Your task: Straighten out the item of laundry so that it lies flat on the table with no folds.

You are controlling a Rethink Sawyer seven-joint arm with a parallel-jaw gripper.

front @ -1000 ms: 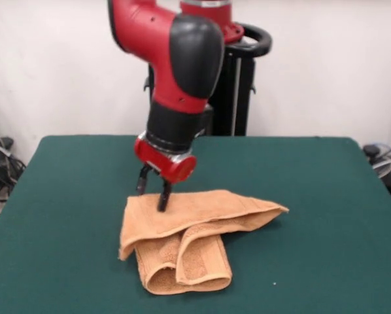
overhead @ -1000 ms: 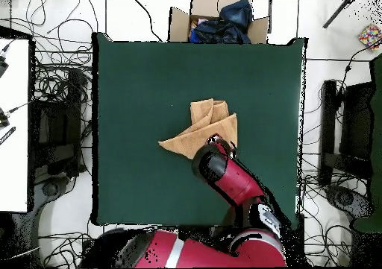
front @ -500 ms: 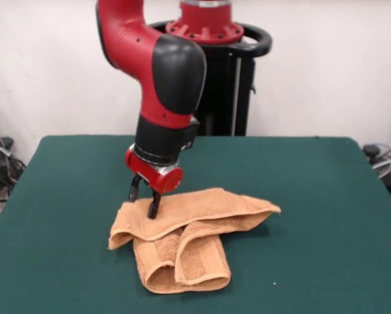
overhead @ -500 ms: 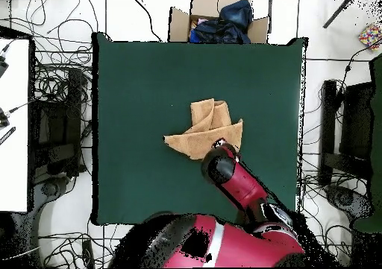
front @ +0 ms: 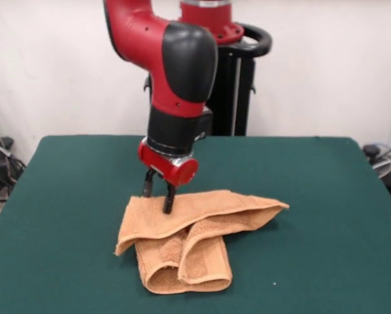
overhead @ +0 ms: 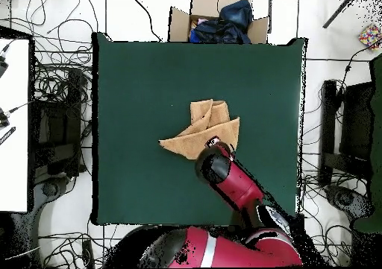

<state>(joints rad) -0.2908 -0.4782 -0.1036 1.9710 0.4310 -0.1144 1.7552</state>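
Your gripper (front: 159, 197) has its two dark fingers (front: 167, 199) apart, resting on the upper layer of the towel (front: 195, 235) near its far left corner. Compared with half a second ago, you have dragged that corner back to the right in the front view, so the towel's right tip again reaches further out. The towel lies near the middle of the green table (front: 326, 216), still bunched, with two rolled folds hanging toward the camera under the flatter top layer.
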